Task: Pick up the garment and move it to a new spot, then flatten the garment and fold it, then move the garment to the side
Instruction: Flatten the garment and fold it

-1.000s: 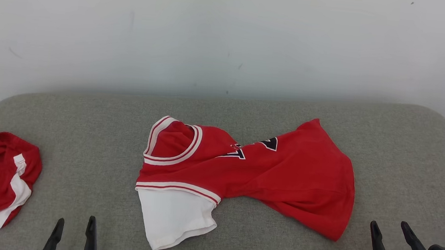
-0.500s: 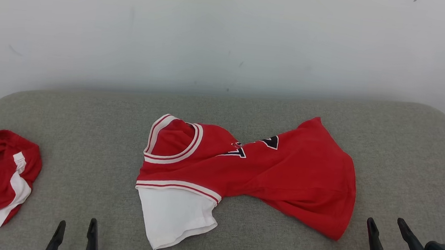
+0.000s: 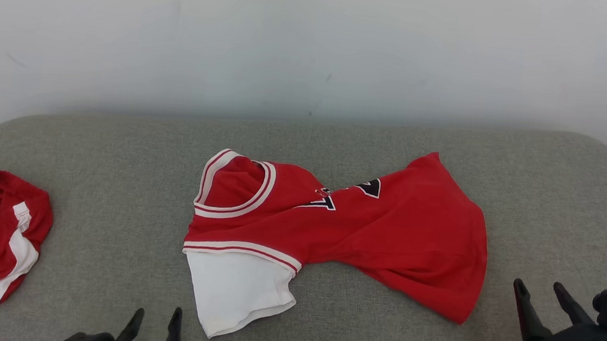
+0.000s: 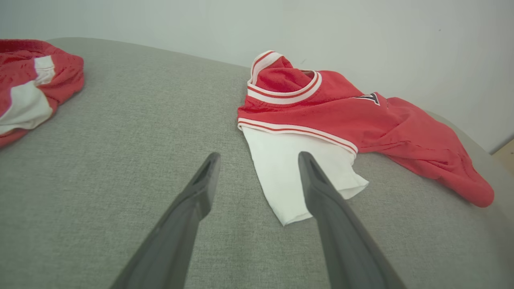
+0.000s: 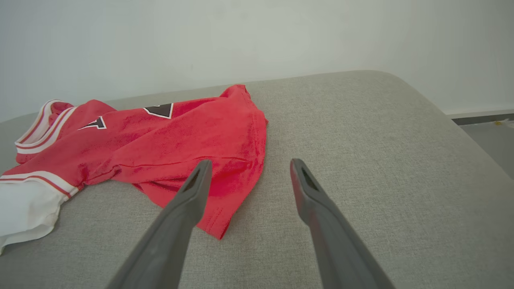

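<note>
Locate red jersey (image 3: 342,234) twisted at centre of grey cushion (image 3: 116,176), white sleeve (image 3: 238,291) toward 7 o'clock, hem (image 3: 474,262) toward 3 o'clock; note left gripper (image 3: 157,311) at 7 and right gripper (image 3: 538,284) at 4 o'clock, jaws spread wide, empty, clear of cloth, likely staged to seize both ends.

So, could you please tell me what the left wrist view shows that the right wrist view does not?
Left wrist view: a second red-and-white garment at its upper left, and the left gripper, jaws open, pointing toward a white sleeve. Right wrist view: the right gripper, jaws open, by a red hem, plus a strip of floor past the cushion's end. Both: the red jersey lying crumpled on the grey cushion, with the white wall behind.
</note>
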You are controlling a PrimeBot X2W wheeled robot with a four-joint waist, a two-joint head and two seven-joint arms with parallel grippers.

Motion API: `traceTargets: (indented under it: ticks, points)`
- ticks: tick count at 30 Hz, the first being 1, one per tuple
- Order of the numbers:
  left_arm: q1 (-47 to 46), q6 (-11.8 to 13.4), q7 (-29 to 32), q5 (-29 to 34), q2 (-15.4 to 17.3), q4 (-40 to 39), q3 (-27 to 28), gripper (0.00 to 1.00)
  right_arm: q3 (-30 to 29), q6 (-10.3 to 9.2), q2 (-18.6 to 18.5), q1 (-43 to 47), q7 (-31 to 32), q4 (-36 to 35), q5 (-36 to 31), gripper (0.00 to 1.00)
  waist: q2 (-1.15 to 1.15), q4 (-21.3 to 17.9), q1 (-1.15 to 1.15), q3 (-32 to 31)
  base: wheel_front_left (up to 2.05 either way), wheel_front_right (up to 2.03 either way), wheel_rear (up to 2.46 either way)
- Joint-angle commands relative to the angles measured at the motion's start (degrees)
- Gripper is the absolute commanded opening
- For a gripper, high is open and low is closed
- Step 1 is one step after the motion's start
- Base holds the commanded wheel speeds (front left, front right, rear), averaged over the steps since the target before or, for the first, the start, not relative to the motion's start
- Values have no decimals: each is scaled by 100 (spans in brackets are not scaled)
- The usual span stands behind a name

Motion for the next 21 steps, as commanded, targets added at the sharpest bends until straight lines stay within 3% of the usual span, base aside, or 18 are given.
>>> traceTargets:
  ticks: [1, 5, 9, 16, 21]
  points:
    - [-130, -48, 139, -41, -23, 57, -61, 100, -96, 6, -58, -155, 213, 43, 19, 100, 0, -3, 0, 32, 0, 0, 0]
    - [-511, -109, 742, -119, -154, 421, -347, 100, -357, 6, -121, -748, 1103, 479, -41, 100, 0, -46, 0, 158, 0, 0, 0]
    - [-863, 84, 1191, -157, -276, 842, -429, 100, -408, 6, -108, -1250, 1536, 906, -199, 100, 0, -118, 0, 305, 0, 0, 0]
    - [-1425, 566, 1643, -3, -387, 1446, -468, 100, -500, 6, 106, -2108, 1785, 1692, -670, 100, 0, -316, 0, 677, 0, 0, 0]
    - [-1534, 706, 2003, 3, -419, 1627, -554, 100, -488, 6, 184, -2483, 1705, 2207, -854, 100, 0, -357, 0, 844, 0, 0, 0]
